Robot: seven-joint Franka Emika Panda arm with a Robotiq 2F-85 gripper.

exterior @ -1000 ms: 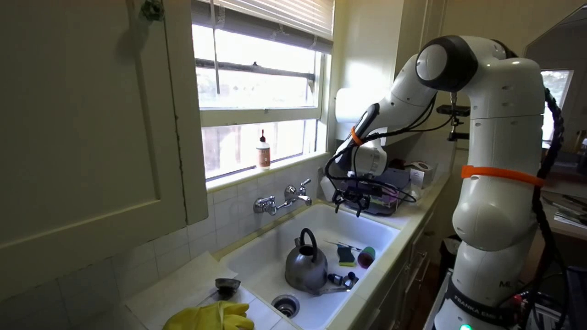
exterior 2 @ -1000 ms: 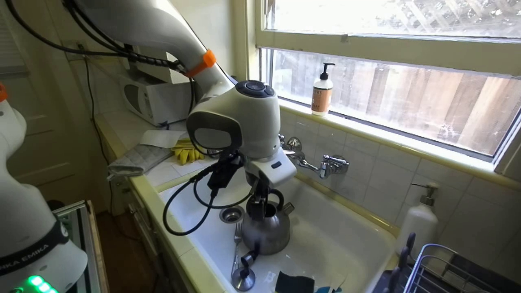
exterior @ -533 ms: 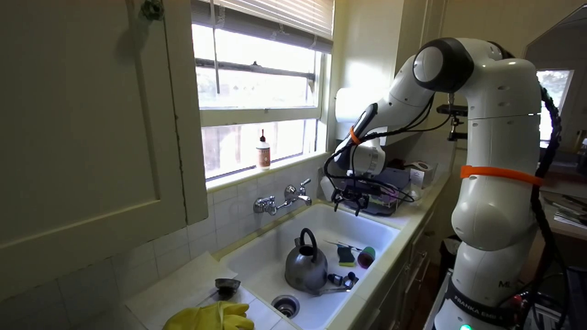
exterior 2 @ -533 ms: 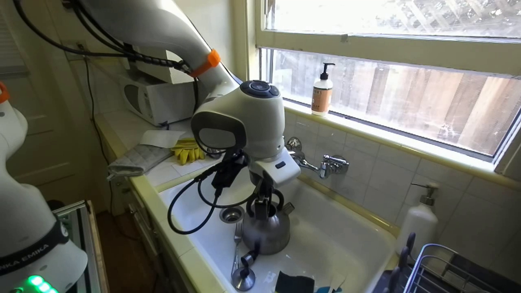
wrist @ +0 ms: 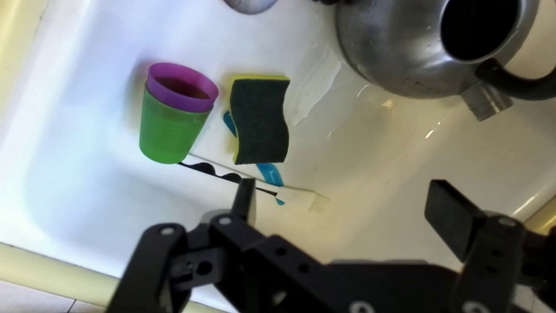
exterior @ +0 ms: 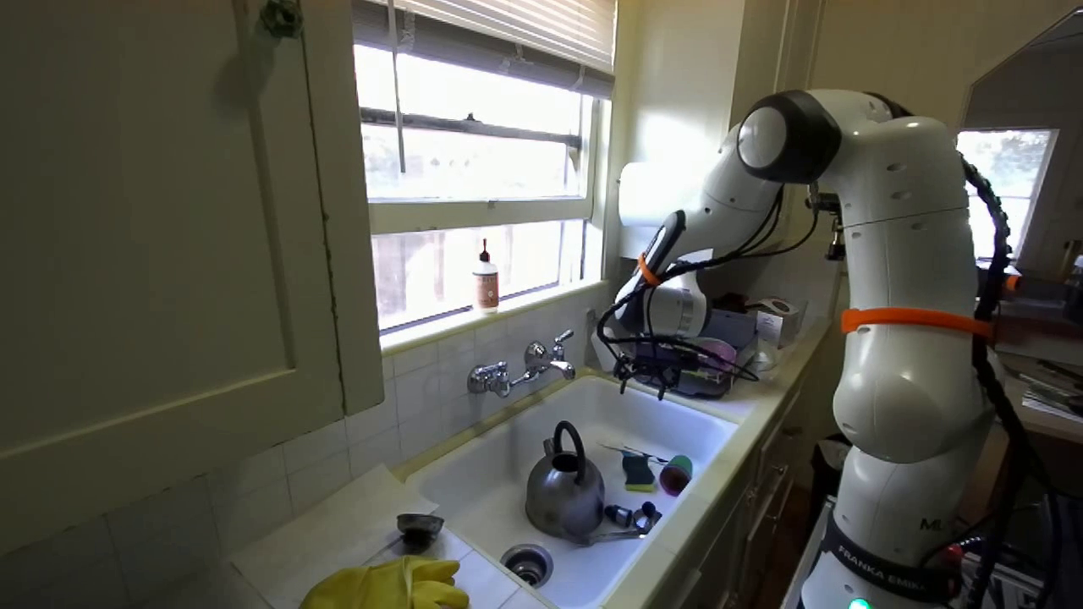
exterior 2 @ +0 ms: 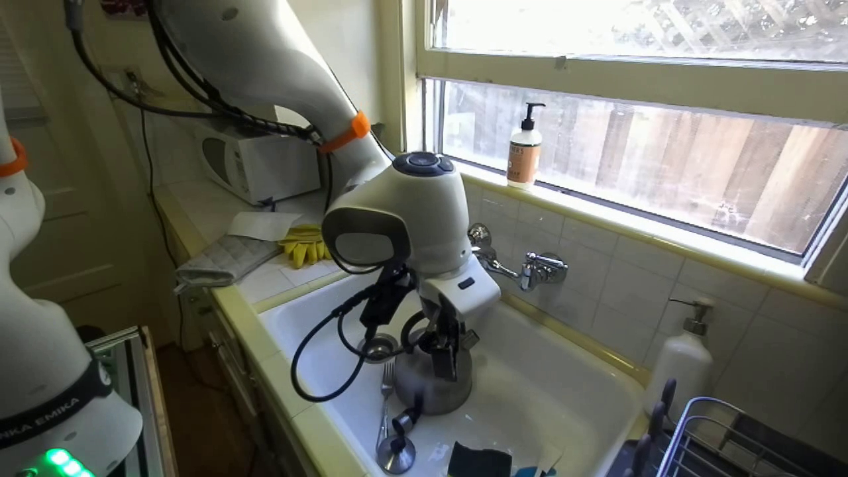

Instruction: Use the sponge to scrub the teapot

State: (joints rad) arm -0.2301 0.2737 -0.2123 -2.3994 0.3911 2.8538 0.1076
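From the wrist view, we look down into one smooth white sink point(wrist: 373, 139). In it, one wavy-edged sponge point(wrist: 260, 121), rough-looking dark green over yellow, lies on a blue strip point(wrist: 269, 174), near one round teapot point(wrist: 391, 52) of satiny grey metal with an arched black handle. Two tapered cups point(wrist: 173, 126), purple nested in green, rest just beside the sponge. Above, the gripper point(wrist: 349, 208) hangs unclenched, its two flat-faced fingers point(wrist: 454, 219) spread wide. In an exterior view, we see one metal fork point(exterior 2: 387, 389) beside the teapot.
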